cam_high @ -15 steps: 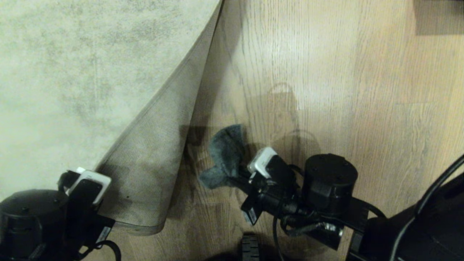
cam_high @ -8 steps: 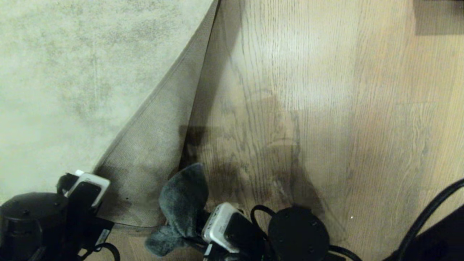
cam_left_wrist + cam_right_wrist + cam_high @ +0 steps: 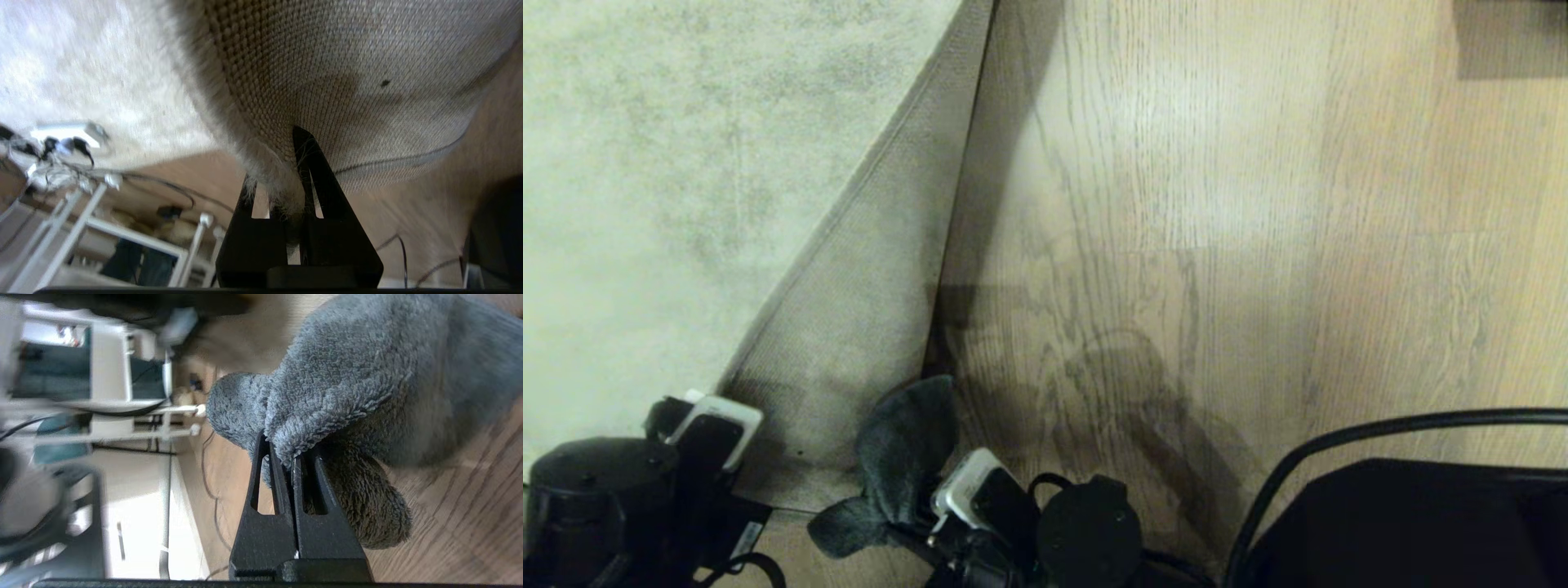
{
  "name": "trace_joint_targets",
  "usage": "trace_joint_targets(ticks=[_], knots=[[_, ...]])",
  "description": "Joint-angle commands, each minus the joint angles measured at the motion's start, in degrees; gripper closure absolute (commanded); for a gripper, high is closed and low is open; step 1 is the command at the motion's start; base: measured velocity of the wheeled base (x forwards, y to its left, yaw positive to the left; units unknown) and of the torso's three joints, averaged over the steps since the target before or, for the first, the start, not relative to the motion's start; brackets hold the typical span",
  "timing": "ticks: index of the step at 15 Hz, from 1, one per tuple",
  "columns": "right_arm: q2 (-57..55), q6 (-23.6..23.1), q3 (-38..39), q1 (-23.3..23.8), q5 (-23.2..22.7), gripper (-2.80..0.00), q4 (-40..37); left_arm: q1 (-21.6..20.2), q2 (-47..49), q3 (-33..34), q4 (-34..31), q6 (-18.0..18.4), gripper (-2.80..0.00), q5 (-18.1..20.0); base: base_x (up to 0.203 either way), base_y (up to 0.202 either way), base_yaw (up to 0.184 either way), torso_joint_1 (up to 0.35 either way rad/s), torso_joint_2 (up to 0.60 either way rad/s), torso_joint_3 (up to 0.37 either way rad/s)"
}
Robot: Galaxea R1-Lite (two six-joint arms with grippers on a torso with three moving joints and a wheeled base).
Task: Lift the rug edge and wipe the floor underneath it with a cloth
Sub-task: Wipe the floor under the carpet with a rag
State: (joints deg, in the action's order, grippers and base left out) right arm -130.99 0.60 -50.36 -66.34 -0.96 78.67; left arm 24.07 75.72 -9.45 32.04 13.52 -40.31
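The pale rug covers the left of the head view. Its corner is folded back, so the grey mesh backing faces up. My left gripper, at the bottom left, is shut on the rug edge, and pile fibres stick out between its fingers. The wood floor lies bare to the right of the fold. My right gripper, bottom centre, is shut on the dark grey fuzzy cloth. The cloth hangs above the floor in front of the lifted flap's near corner.
A black cable arcs over my dark body at the lower right. A dark object sits at the top right corner. The left wrist view shows a white metal frame and loose cables on the floor beyond the rug.
My right arm has lifted the cloth and carried it through the air, nearer to me and leftward, up to the near corner of the lifted flap. The fold has shifted slightly left; the left gripper keeps its hold.
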Motion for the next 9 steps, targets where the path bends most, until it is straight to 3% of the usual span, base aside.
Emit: trace_joint_targets(ticks=[1, 3, 6, 9], knots=[[-5.02, 0.07, -1.98, 2.55, 0.10, 0.00, 0.44, -0.25, 0.22, -0.04, -1.44, -1.43, 0.00, -0.29, 0.000, 0.000, 0.000, 0.000, 0.00, 0.000], [-6.76, -0.19, -5.22, 5.12, 1.28, 0.00, 0.48, -0.25, 0.22, -0.30, -2.59, -1.92, 0.00, -0.20, 0.000, 0.000, 0.000, 0.000, 0.00, 0.000], [-7.86, -0.57, -12.66, 9.27, 9.14, 0.00, 0.30, -0.16, 0.22, -0.04, -2.68, -1.92, 0.00, -0.20, 0.000, 0.000, 0.000, 0.000, 0.00, 0.000], [-5.75, -6.04, -13.19, 14.00, 10.17, 0.00, 1.16, -0.07, 0.22, -0.04, -2.68, -1.92, 0.00, -0.20, 0.000, 0.000, 0.000, 0.000, 0.00, 0.000]])
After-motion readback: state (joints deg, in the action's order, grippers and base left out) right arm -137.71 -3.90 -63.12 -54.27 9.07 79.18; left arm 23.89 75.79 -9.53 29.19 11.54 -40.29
